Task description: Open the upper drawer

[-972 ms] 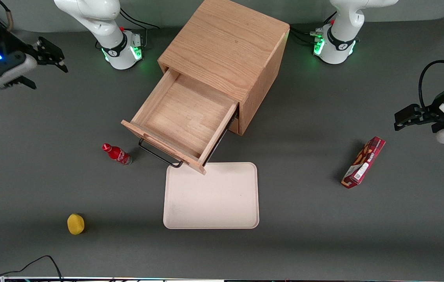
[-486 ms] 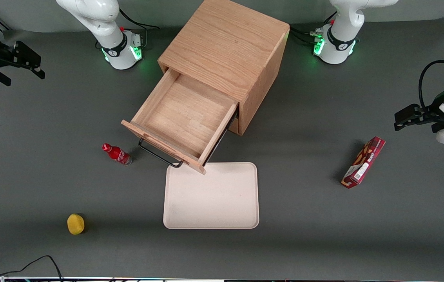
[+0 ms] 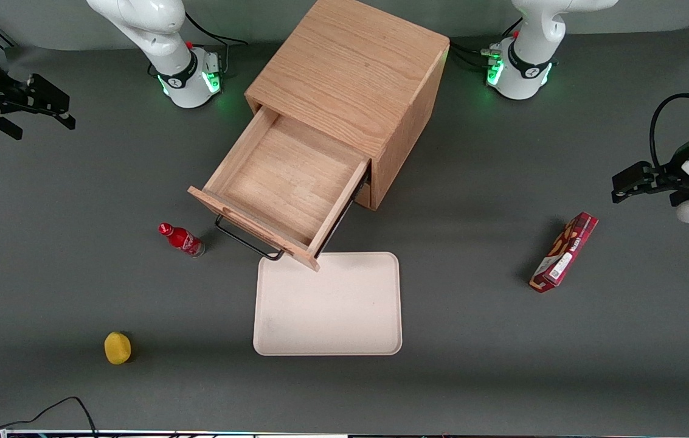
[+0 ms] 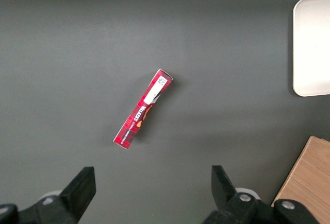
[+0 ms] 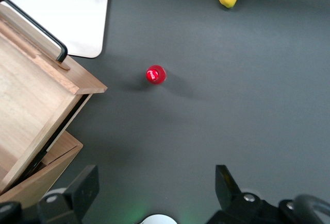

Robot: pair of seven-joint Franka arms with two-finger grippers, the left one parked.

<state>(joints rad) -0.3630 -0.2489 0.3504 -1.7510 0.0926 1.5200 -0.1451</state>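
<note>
Toward the tray (image 3: 327, 304), upper drawer (image 3: 283, 182) extends diagonally; end effector (image 3: 55, 108) open, far

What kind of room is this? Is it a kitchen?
Probably a robot test lab, not a kitchen: arms bolted to a grey table, an opened upper drawer, a lone tray, and the gripper parked open at the table's edge.

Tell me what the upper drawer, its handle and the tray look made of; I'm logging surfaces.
Upper drawer: light oak-like wood, matte, grain visible. Handle: thin black wire, probably metal. Tray: cream, smooth and matte, likely plastic or pulp. The gripper hangs open at the working arm's end of the table, apart from all three.
</note>
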